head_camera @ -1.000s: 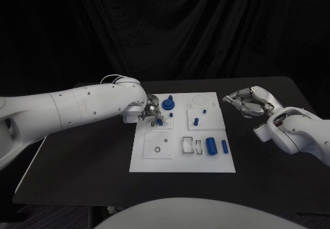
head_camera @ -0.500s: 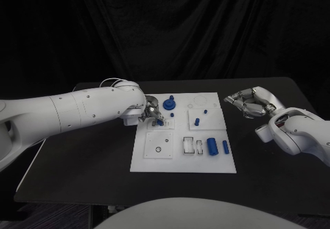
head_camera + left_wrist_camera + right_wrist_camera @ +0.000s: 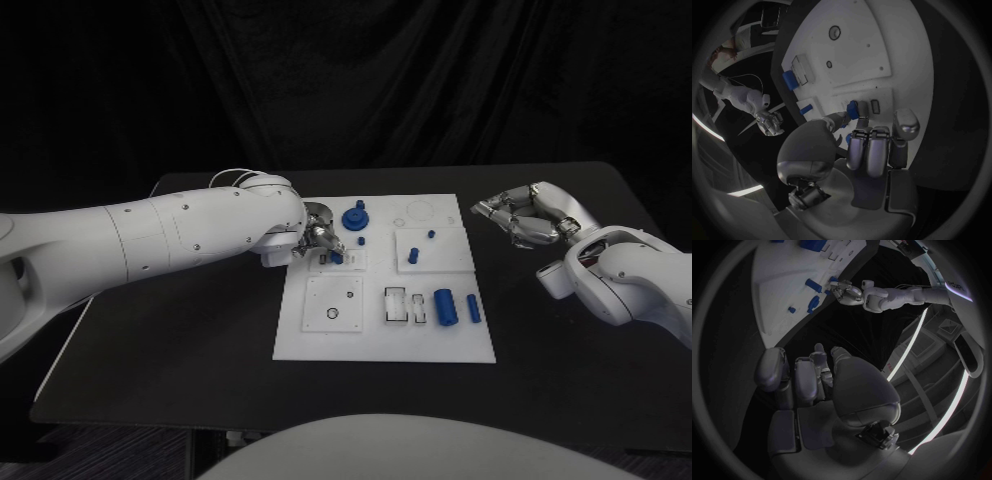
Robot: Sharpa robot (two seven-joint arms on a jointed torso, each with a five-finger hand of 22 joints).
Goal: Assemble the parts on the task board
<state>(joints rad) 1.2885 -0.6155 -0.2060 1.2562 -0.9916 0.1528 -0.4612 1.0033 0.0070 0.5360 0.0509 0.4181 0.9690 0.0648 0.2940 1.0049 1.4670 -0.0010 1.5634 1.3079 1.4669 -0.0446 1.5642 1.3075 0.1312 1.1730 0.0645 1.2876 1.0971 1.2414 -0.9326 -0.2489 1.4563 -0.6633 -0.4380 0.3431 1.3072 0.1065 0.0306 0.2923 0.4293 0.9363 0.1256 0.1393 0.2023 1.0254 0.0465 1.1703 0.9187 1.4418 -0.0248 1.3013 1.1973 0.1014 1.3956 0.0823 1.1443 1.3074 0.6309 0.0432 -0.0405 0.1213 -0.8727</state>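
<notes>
White and flat, the rectangular plastic task board (image 3: 384, 335) lies in the middle of the black table (image 3: 159, 370) before you, its long side running away from the robot. On it you can pick out several small blue parts: a round blue disc with a raised hub lying near the far left corner, a small blue stud (image 3: 411, 255) and a still smaller one (image 3: 431, 235) on the raised square panel at mid-right, and two blue cylinders lying side by side near the right edge, the thicker cylinder (image 3: 446, 306) just left of the thinner cylinder (image 3: 473, 308). Two white rectangular shapes with dark outlines sit just left of the cylinders, and a square panel with a round hole (image 3: 333, 303) sits at the left of the board.

Note the left hand (image 3: 319, 236) at the board's left edge, over the small oblong panel there. Its fingers are drawn together around a short blue part (image 3: 336, 256), which the left wrist view shows pinched between thumb and finger (image 3: 853, 109) and resting against the board beside a small rectangular recess (image 3: 875, 105). Whether the part is seated in a socket you cannot tell.

Observe the right hand (image 3: 519, 217) held off the board, beyond its right edge and above the bare table, well apart from every part. Its fingers (image 3: 772, 367) are curled in toward the palm and carry nothing.
</notes>
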